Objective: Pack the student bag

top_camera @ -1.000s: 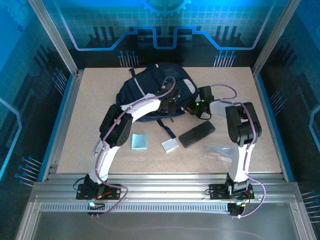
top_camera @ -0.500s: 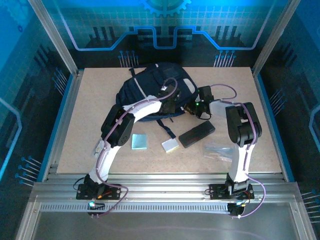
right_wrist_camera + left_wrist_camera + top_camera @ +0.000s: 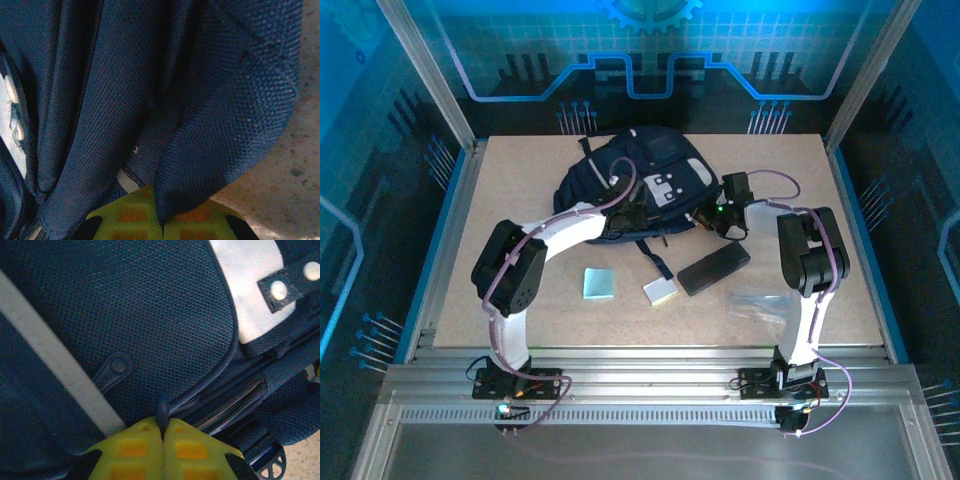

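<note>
Both arms bend inward from the frame's bottom edge. Left hand (image 3: 162,427) clamps what looks like a zip pull (image 3: 163,411); right hand (image 3: 161,214) pinches a fabric fold of the student bag (image 3: 650,170), lying upper-centre on the surface (image 3: 505,205)

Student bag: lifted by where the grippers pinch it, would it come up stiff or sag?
Probably floppy: the student bag lies slumped, and its mesh fabric folds at the right gripper. The left gripper pinches a zipper loop, so a pull there likely slides it rather than lifts the bag.
</note>
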`<state>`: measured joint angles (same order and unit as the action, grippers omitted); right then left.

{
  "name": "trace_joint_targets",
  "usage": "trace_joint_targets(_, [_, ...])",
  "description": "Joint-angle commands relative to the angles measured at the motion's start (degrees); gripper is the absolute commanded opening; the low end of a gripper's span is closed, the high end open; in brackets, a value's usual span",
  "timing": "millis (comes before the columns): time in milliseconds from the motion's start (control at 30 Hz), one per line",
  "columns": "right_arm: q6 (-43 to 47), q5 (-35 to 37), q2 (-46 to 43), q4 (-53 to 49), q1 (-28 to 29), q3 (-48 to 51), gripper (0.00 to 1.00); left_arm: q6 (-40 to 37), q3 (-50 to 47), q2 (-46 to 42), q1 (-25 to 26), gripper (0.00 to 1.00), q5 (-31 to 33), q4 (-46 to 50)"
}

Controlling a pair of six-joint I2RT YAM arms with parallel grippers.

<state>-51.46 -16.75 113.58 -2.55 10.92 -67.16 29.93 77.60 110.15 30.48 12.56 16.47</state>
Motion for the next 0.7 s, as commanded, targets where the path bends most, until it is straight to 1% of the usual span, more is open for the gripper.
trace_joint_targets(0, [-0.1,6.9,-1.3,-2.9,-3.4,0.6,0.0,1.8,-2.9,-3.7,-3.9,0.0,4.8,1.2])
trace_joint_targets(100, [0.5,7.4,-1.3,-3.6,-4.2,0.2,0.0,1.5,-5.3,-5.2,-6.8,0.0,7.6,0.9])
trace_joint_targets(333, [2.3,7.6,-0.8,-5.3,-6.8,-2.3,0.0,0.0,-9.7,-10.4,-13.4,0.0,9.4,-0.1])
trace_joint_targets(467, [3.1,7.3,-1.0,-6.1,-7.7,-3.7,0.0,-1.1,-9.5,-10.8,-15.0,0.0,9.9,-0.3])
trace_joint_targets(533, [3.7,7.2,-1.1,-6.7,-8.0,-4.8,0.0,-1.0,-9.1,-10.9,-15.1,0.0,8.9,-0.5])
trace_joint_targets(667, [5.1,3.9,-1.0,-7.1,-7.9,-7.5,0.0,0.6,-9.4,-12.9,-13.9,0.0,1.5,-2.7])
